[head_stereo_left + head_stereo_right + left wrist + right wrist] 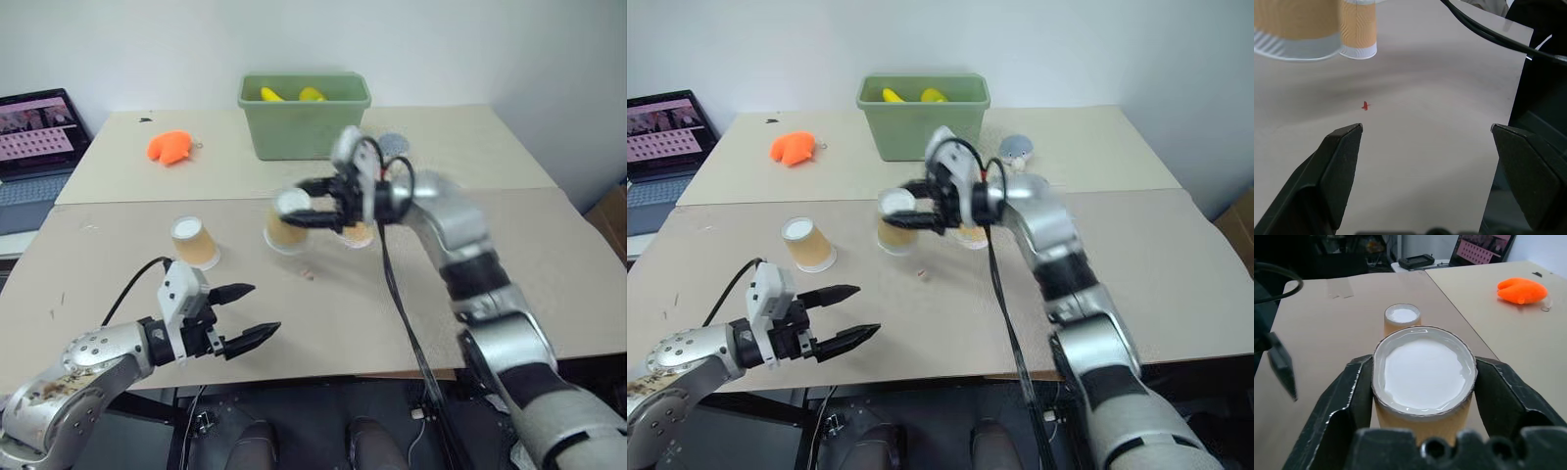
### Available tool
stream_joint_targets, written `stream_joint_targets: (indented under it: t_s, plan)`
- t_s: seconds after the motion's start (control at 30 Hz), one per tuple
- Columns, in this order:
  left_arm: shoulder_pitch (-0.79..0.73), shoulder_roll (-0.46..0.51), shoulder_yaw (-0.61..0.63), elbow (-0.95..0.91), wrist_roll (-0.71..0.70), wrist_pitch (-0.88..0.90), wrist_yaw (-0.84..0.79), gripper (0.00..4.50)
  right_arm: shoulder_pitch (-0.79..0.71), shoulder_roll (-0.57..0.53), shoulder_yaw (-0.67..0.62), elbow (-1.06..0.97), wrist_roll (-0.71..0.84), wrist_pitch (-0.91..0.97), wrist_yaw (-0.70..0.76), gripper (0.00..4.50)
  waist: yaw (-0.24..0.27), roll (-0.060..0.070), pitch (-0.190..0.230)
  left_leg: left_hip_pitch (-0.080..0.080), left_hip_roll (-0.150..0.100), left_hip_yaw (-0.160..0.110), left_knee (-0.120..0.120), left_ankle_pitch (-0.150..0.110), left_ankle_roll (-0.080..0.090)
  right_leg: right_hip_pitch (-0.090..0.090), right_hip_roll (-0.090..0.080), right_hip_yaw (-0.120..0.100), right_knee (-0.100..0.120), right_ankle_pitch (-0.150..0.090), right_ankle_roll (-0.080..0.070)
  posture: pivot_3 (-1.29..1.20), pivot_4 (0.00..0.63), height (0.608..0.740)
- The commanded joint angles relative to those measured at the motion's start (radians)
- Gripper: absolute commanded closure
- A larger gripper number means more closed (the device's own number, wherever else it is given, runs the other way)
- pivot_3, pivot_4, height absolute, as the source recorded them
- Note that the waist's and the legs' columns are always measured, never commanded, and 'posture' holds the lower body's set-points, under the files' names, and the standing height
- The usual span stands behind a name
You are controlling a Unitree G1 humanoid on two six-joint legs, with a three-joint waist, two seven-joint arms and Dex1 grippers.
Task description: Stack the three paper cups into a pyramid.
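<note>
R gripper (1422,382) is clamped on 1 paper cup (1424,377), upside down w/ white base facing up, 1 finger on each side of it. It's held off the table (509,274), above the 2nd cup (284,235), which stands on the table mid-scene. 3rd cup (194,242) stands upside down to the left, well apart from the others. L gripper (257,311) hovers low near the table's front edge, fingers spread wide, holding nothing. Green bin (304,116) at back w/ yellow items inside; orange plush toy (169,147) to its left. Laptop (34,137) at far left.
</note>
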Motion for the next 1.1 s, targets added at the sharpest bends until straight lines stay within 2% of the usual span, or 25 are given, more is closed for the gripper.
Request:
stream_joint_targets:
  t_s: [0.03,0.17,0.5,0.57,0.6,0.67,0.9,1.1]
  plan:
    - [-0.008,-0.01,0.012,-0.008,0.02,-0.027,0.004,0.0,-0.077,0.079,0.025,0.243,-0.076,-0.127,0.032,1.76,0.005,0.0,0.0,0.0,0.0,0.001,0.0,0.0,0.0,-0.002,-0.001,0.0,0.0,0.0,0.0,0.0,0.15,0.732]
    - [0.02,-0.013,0.044,-0.039,0.015,-0.02,0.018,0.0,-0.127,0.153,0.026,0.406,-0.131,-0.211,0.037,1.76,0.007,0.0,0.0,-0.009,-0.001,0.002,0.0,0.001,-0.002,-0.012,-0.001,0.001,0.005,0.0,0.0,0.0,0.15,0.732]
    - [0.117,-0.021,0.121,-0.12,0.012,-0.011,0.073,0.0,-0.15,0.202,-0.023,0.556,-0.195,-0.305,0.04,1.76,-0.016,0.0,0.0,-0.003,0.0,0.002,0.0,0.001,-0.002,-0.011,-0.001,0.002,0.008,0.0,0.0,0.0,0.15,0.732]
    - [0.123,-0.023,0.123,-0.127,0.011,-0.009,0.079,0.0,-0.148,0.205,-0.032,0.559,-0.199,-0.312,0.044,0.77,-0.017,0.0,0.0,-0.003,0.0,0.002,0.0,0.001,-0.002,-0.011,0.0,0.002,0.009,0.0,-0.001,0.0,0.15,0.732]
    - [0.124,-0.023,0.123,-0.13,0.011,-0.008,0.081,0.0,-0.147,0.206,-0.037,0.56,-0.201,-0.315,0.047,0.69,-0.016,0.0,0.0,-0.003,0.0,0.002,0.0,0.001,-0.002,-0.011,0.0,0.002,0.009,0.0,-0.001,0.0,0.15,0.732]
    - [0.124,-0.023,0.121,-0.132,0.013,-0.008,0.083,0.0,-0.143,0.207,-0.043,0.554,-0.209,-0.327,0.05,0.06,-0.016,0.0,0.001,-0.003,0.0,0.002,0.0,0.001,-0.002,-0.011,0.0,0.002,0.009,0.0,-0.001,0.0,0.15,0.732]
    - [0.117,-0.03,0.099,-0.134,0.044,-0.035,0.086,0.0,-0.11,0.149,-0.084,0.438,-0.178,-0.287,0.118,0.06,-0.014,0.0,0.001,-0.004,0.0,0.002,0.0,0.001,-0.002,-0.011,-0.001,0.002,0.008,0.0,-0.001,0.0,0.15,0.732]
    - [0.115,-0.073,0.066,-0.132,0.139,-0.109,0.109,0.0,0.024,0.037,-0.123,0.12,-0.13,-0.127,0.153,0.06,-0.007,0.0,0.0,-0.004,0.0,0.003,0.0,0.0,-0.002,-0.011,-0.001,0.002,0.008,0.0,-0.001,0.0,0.15,0.732]
